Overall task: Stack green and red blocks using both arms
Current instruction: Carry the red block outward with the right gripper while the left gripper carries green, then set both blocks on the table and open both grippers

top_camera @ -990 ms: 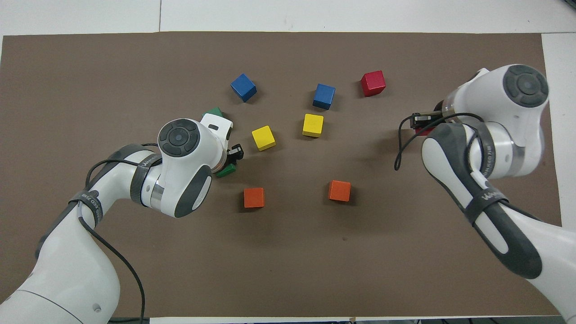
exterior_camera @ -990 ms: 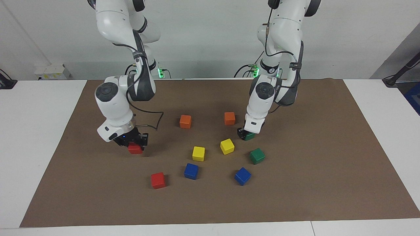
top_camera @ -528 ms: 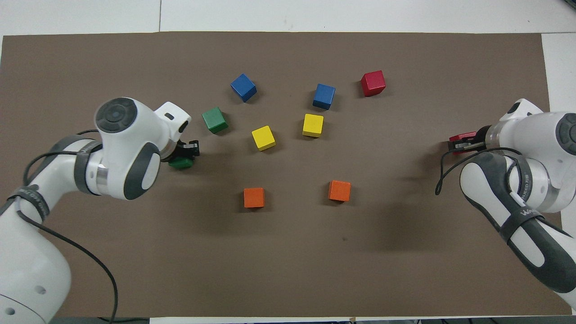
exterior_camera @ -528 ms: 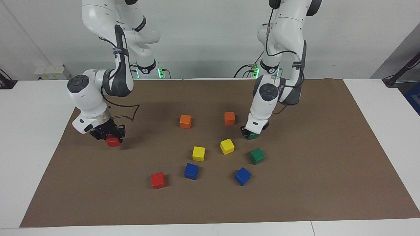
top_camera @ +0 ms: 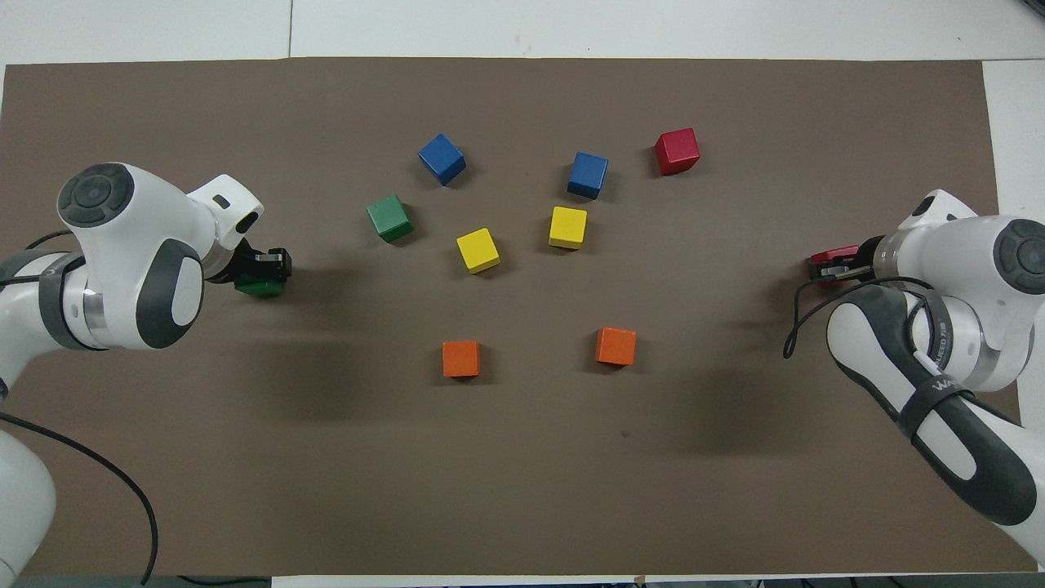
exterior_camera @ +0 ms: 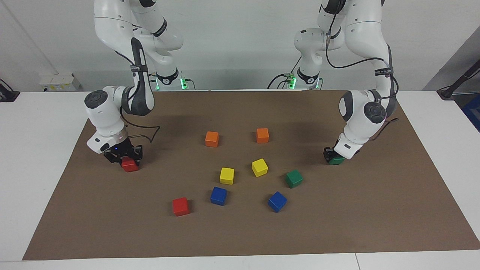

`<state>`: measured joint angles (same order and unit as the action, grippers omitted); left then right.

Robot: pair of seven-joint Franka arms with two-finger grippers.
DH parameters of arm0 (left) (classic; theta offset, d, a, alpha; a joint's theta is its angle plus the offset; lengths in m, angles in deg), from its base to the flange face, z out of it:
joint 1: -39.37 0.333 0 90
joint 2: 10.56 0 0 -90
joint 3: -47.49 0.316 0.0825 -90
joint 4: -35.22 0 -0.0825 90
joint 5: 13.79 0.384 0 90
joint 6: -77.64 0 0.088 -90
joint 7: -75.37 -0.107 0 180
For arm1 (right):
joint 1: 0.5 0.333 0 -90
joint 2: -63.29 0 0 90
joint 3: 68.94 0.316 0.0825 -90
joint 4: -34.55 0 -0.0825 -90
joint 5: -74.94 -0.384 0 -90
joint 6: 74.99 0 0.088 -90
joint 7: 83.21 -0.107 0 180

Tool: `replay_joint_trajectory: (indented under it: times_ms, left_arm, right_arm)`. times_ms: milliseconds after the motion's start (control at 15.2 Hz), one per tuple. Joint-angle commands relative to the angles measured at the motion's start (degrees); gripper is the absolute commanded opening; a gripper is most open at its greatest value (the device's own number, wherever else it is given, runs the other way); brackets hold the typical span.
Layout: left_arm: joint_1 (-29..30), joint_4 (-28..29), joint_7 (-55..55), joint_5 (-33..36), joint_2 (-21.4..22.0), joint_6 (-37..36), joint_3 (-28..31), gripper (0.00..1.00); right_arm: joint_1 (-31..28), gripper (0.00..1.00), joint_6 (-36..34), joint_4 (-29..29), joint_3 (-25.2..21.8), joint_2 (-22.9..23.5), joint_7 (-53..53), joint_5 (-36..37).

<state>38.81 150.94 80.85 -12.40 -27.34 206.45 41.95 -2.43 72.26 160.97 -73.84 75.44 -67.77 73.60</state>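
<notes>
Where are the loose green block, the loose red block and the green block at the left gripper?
Loose green block (exterior_camera: pixel 293 178): facing view, top face.
Loose red block (exterior_camera: pixel 180 206): facing view, front face.
Green block at the left gripper (top_camera: pixel 260 287): overhead view, visible top edge.

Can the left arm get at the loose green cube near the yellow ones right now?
Probably not yet: the left gripper is shut on another glossy dark green cube at its end of the brown mat. The loose green cube sits unobstructed.

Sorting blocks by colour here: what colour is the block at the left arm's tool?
Green block, at the left tool; clearest in the facing view.
</notes>
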Motion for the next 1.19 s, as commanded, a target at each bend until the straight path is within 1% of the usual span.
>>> replay_joint_trajectory:
  times_ms: [0,66,132,198,264,330,396,462,594,726,792,858,924,990,1056,1122]
  left_arm:
    - [0.74,2.14,-2.74,0.8,0.86,1.35,-0.53,0.0]
    - [0.74,2.23,-2.93,0.8,0.87,1.35,-0.53,0.0]
    - [0.74,2.23,-2.93,0.8,0.87,1.44,-0.53,0.0]
    - [0.74,2.23,-3.1,0.8,0.87,1.35,-0.53,0.0]
    - [0.82,2.23,-3.11,0.8,0.87,1.35,-0.53,0.08]
    - [0.74,2.23,-3.11,0.8,0.87,1.53,-0.44,0.4]
    - [0.74,1.88,-3.11,0.8,0.78,1.44,-0.44,0.99]
    - [0.74,1.18,-3.11,0.8,0.69,0.92,-0.44,1.0]
    - [0.91,-2.32,-3.11,0.8,0.25,-1.62,-0.44,1.0]
    - [1.0,-8.03,-3.11,0.8,-0.19,-7.23,-0.44,1.0]
    - [0.22,-11.36,-2.06,0.19,-1.84,-9.26,-0.52,1.0]
    - [-1.01,-13.31,1.43,-0.07,-2.82,-9.2,-0.61,1.0]
    - [-4.15,-14.29,8.51,-0.16,-3.43,-8.85,-0.53,1.0]
    - [-6.36,-15.43,13.02,-0.17,-4.49,-8.41,-0.53,1.0]
    - [-7.77,-18.14,15.33,-0.34,-6.06,-9.1,-0.61,1.0]
    - [-10.75,-22.6,19.44,-0.25,-9.47,-10.41,-0.44,1.0]
  right_arm:
    - [-1.05,1.0,0.93,-0.03,0.86,-0.03,1.17,-0.85]
    - [-0.97,1.0,0.5,-0.64,0.86,-0.03,1.35,-0.85]
    - [-0.45,1.0,-1.16,-2.64,0.86,0.32,1.18,-0.85]
    - [0.08,1.0,-5.18,-6.06,1.04,1.02,0.91,-0.77]
    - [1.83,1.0,-10.27,-11.57,0.95,2.07,0.3,-0.68]
    - [3.93,1.0,-15.01,-16.68,0.95,3.56,-2.14,-0.07]
    - [5.17,1.0,-18.19,-20.73,0.95,4.79,-5.47,0.11]
    - [6.58,1.0,-20.14,-23.9,1.04,6.02,-8.12,0.11]
    - [9.3,1.0,-20.78,-28.48,1.04,8.74,-11.12,-0.06]
    - [10.98,1.0,-21.91,-35.23,1.04,13.57,-14.19,-0.76]
    - [11.94,1.0,-23.14,-39.1,1.04,16.47,-16.21,-0.59]
    - [12.91,1.0,-24.45,-41.66,1.13,18.58,-17.97,-0.59]
    - [13.96,1.0,-24.9,-44.39,1.04,20.61,-19.38,-0.59]
    - [15.19,1.0,-24.91,-46.41,1.04,22.28,-20.35,-0.5]
    - [15.46,1.0,-24.82,-48.26,1.13,24.12,-21.23,-0.59]
    - [15.47,1.0,-24.91,-51.15,1.13,26.32,-21.85,-0.59]
